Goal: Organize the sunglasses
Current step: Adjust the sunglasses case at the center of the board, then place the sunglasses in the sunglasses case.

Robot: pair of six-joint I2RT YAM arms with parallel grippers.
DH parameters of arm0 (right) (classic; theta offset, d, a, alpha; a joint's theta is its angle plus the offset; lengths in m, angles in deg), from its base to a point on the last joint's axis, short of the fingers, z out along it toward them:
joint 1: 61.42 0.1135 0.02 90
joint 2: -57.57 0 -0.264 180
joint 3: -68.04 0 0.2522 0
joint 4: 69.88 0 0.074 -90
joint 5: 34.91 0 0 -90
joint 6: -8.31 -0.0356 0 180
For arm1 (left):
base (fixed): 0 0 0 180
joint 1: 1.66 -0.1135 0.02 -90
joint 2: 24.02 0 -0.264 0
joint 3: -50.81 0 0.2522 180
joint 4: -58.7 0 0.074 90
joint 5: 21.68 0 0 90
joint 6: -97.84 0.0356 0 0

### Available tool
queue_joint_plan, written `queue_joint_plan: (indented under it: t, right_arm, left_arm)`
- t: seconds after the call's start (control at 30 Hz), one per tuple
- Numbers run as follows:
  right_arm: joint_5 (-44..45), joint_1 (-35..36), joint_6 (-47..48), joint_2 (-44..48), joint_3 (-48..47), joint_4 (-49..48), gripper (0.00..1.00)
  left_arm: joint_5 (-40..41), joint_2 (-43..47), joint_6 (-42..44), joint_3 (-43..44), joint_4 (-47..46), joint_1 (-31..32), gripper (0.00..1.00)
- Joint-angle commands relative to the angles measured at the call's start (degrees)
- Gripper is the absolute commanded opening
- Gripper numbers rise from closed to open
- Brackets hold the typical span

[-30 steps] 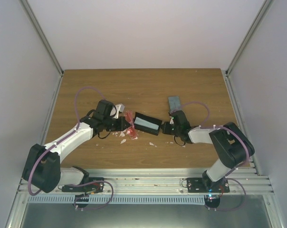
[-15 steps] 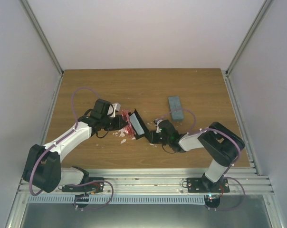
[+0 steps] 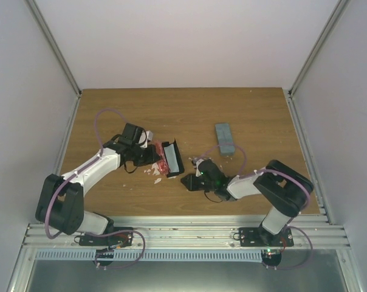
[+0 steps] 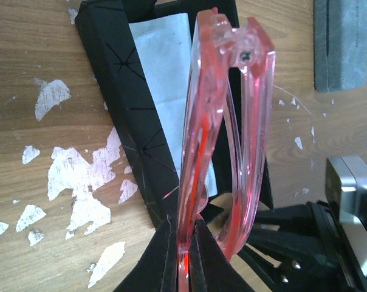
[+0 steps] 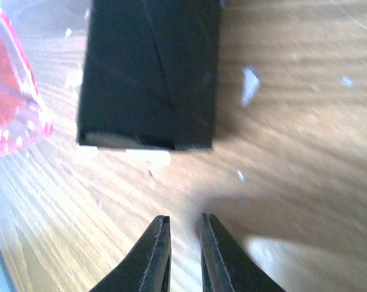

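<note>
The sunglasses (image 4: 223, 121) are translucent pink-red, folded, not black. My left gripper (image 4: 186, 243) is shut on their frame and holds them on edge over an open black case (image 4: 135, 121) with a pale blue cloth inside. In the top view the sunglasses (image 3: 161, 159) sit between my left gripper (image 3: 154, 157) and the case (image 3: 173, 157). My right gripper (image 5: 183, 243) hovers just short of the case's near end (image 5: 150, 73), jaws slightly apart with nothing between them. It also shows in the top view (image 3: 186, 181). A pink edge of the sunglasses (image 5: 10, 91) shows at far left.
A grey oblong case (image 3: 225, 139) lies closed to the back right, also in the left wrist view (image 4: 341, 42). White chips in the wooden tabletop (image 4: 80, 182) lie around the black case. Grey walls stand on three sides.
The black case swung from lying crosswise to pointing away, next to my left gripper. My right gripper let go of it and moved left and nearer. My left gripper kept the sunglasses.
</note>
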Motion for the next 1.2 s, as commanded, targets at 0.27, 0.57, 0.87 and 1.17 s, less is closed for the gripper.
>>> queue_joint_plan:
  t: [0.27,0.57,0.87,1.17]
  right_arm:
    - [9.9,0.6,-1.9,15.3,7.8,18.9,0.18]
    - [15.6,0.6,-2.5,24.8,9.6,23.8,0.21]
    - [15.7,0.5,-2.8,29.9,12.9,22.7,0.24]
    - [16.2,0.4,-3.1,35.7,15.4,23.8,0.25]
  left_arm:
    - [-0.4,-10.4,-1.6,12.1,7.7,0.6,0.0]
    - [-3.4,-18.2,-2.5,21.2,16.1,0.9,0.0]
    - [-2.7,-26.2,-3.4,31.5,29.5,1.5,0.0]
    - [-2.5,-32.3,-4.5,35.4,33.1,2.1,0.0]
